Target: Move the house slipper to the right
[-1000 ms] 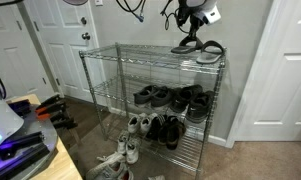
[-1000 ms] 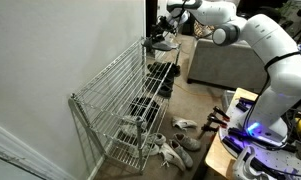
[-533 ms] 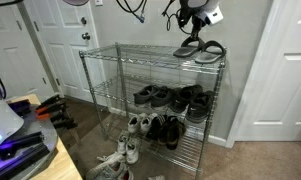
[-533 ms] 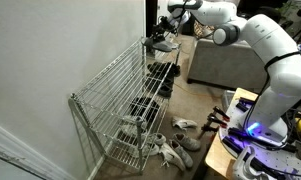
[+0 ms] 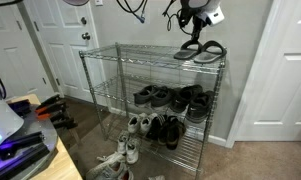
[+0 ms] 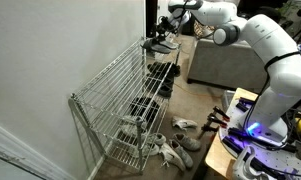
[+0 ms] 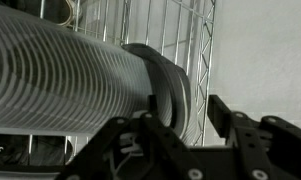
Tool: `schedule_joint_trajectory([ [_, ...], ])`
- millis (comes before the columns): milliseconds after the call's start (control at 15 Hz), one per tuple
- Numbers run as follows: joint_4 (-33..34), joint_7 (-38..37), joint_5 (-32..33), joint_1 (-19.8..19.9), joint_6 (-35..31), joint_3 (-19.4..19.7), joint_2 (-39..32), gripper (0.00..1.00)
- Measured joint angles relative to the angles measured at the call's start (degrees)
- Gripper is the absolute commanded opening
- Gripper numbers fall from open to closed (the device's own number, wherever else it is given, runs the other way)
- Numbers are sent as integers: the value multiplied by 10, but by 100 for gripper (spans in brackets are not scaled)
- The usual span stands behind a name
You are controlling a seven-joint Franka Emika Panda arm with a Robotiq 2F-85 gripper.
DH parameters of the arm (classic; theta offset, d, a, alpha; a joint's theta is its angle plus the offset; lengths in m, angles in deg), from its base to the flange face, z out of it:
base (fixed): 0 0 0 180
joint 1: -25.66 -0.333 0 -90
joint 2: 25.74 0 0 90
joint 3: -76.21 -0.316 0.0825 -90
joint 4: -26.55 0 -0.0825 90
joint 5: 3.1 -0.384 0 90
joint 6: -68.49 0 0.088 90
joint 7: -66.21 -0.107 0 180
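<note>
The house slipper [image 5: 187, 51] is dark and flat and lies on the right end of the wire rack's top shelf [image 5: 120, 52], beside a similar slipper with a paler rim [image 5: 212, 50]. My gripper [image 5: 198, 38] hangs just above them; an exterior view from the rack's end shows the gripper [image 6: 171, 24] over the slipper [image 6: 162, 43]. In the wrist view the slipper's ribbed sole [image 7: 70, 85] fills the left. My gripper [image 7: 185, 108] stands open, with the slipper's edge against the left finger and a gap to the right finger [image 7: 222, 112].
Black lace-up shoes [image 5: 175, 98] fill the rack's middle shelf, with more pairs [image 5: 160, 130] on the bottom one. White shoes [image 5: 115, 165] lie on the floor in front. A wall and doors stand behind the rack, and a couch [image 6: 215, 65] is beside it.
The jaws have parted from shut to open around the slipper's edge. The slipper has settled a little lower on the top shelf. The arm has barely moved.
</note>
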Motion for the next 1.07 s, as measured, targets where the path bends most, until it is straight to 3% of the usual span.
schedule_joint_trajectory([
  [200, 0, 0, 0, 3, 0, 0, 0, 99],
  [733, -9, 5, 0, 35, 63, 0, 32, 100],
  [1067, -49, 11, 1, 59, 94, 14, 82, 100],
])
